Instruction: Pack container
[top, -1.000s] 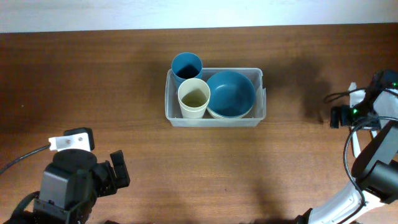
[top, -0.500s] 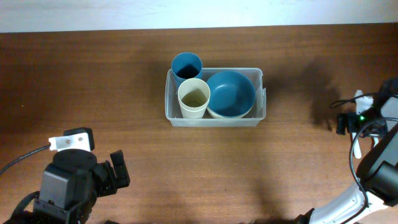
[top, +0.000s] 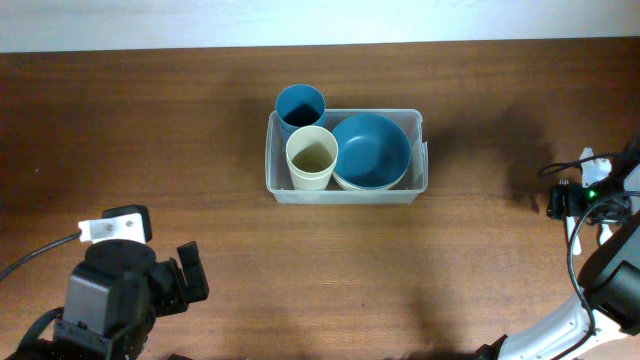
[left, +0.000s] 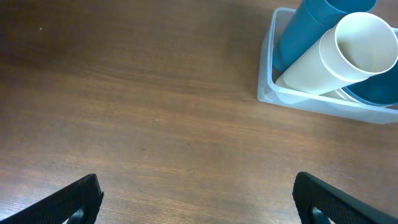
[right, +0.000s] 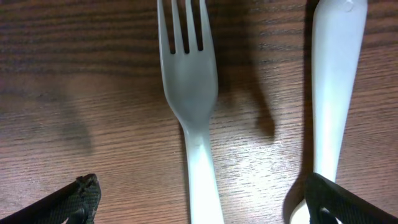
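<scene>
Centrally on the table (top: 150, 130), the container (top: 345, 194) holds a blue cup (top: 299, 105), a cream cup (top: 312, 155) and a blue bowl (top: 371, 150). Well to its right, the right gripper (right: 200, 205) hangs wide open and empty over a white fork (right: 188, 81), a second white utensil (right: 333, 74) just beside. The left gripper (left: 199, 208), also released, waits near-left. Lying flat, the thin fork may well slip from closing jaws, or the neighbour get knocked.

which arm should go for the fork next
Right. The right claw, open, hangs directly over the white fork; the left claw is over bare table beside the container.
</scene>
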